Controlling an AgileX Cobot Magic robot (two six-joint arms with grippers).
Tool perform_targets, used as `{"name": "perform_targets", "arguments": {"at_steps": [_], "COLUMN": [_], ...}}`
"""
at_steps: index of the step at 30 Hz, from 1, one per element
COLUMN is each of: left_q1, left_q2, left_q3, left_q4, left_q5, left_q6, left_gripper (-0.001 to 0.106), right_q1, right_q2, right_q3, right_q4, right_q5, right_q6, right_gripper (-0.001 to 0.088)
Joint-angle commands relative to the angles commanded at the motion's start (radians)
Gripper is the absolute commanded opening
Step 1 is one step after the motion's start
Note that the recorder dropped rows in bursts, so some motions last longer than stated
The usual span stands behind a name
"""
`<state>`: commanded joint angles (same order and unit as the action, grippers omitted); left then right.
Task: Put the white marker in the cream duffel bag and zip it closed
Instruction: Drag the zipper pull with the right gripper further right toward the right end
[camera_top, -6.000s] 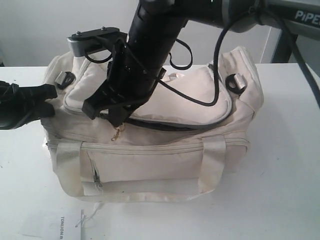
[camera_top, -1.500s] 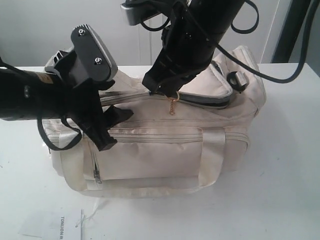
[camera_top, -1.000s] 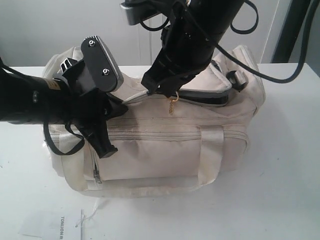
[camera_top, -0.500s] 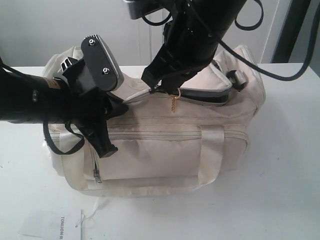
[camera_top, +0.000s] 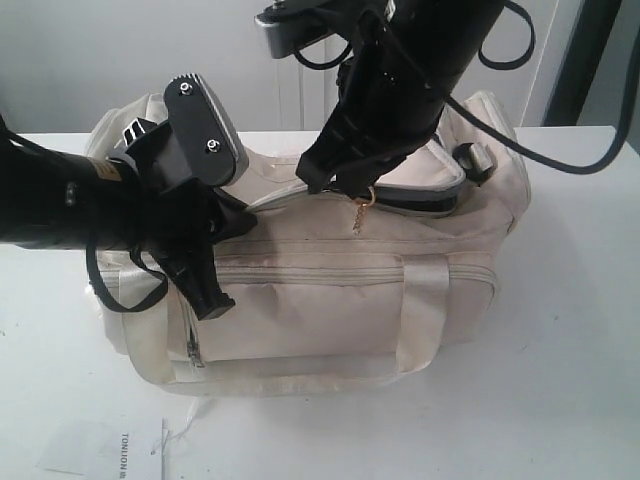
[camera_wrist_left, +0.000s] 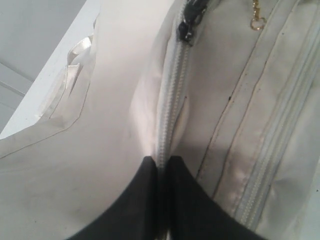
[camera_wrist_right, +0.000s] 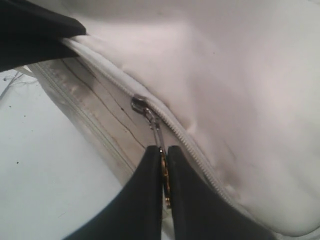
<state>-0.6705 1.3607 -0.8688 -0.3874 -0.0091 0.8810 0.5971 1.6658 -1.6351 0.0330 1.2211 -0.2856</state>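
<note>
Exterior: right gripper (camera_top: 338, 185) pinches zip pull (camera_top: 358, 213) atop cream duffel bag (camera_top: 330, 300); unzipped gap (camera_top: 420, 200) lies frame-right of it.
Left wrist: left gripper (camera_wrist_left: 162, 165) clamps closed zip (camera_wrist_left: 172, 85).
Right wrist: jaws tight on pull.
White marker unseen, likely inside.

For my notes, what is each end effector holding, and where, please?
Right end effector: metal zip pull of cream fabric duffel bag. Left end effector: zip seam.
</note>
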Motion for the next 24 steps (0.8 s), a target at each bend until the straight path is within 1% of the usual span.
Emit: {"name": "perform_targets", "arguments": {"at_steps": [6,13,24], "left_q1": [0.000,0.000,0.000], "left_q2": [0.000,0.000,0.000], "left_q3": [0.000,0.000,0.000], "left_q4": [0.000,0.000,0.000], "left_q5": [0.001,0.002,0.003], "left_q6": [0.000,0.000,0.000], "left_gripper": [0.000,0.000,0.000], "right_q1": [0.000,0.000,-0.062], "right_q2": [0.000,-0.020,-0.050], "right_q3": [0.000,0.028,0.065], "right_q4": [-0.019,-0.033,-0.033], "right_q5": [0.000,0.000,0.000], "right_q6": [0.000,0.000,0.000], "right_gripper": [0.0000,0.0000,0.0000]}}
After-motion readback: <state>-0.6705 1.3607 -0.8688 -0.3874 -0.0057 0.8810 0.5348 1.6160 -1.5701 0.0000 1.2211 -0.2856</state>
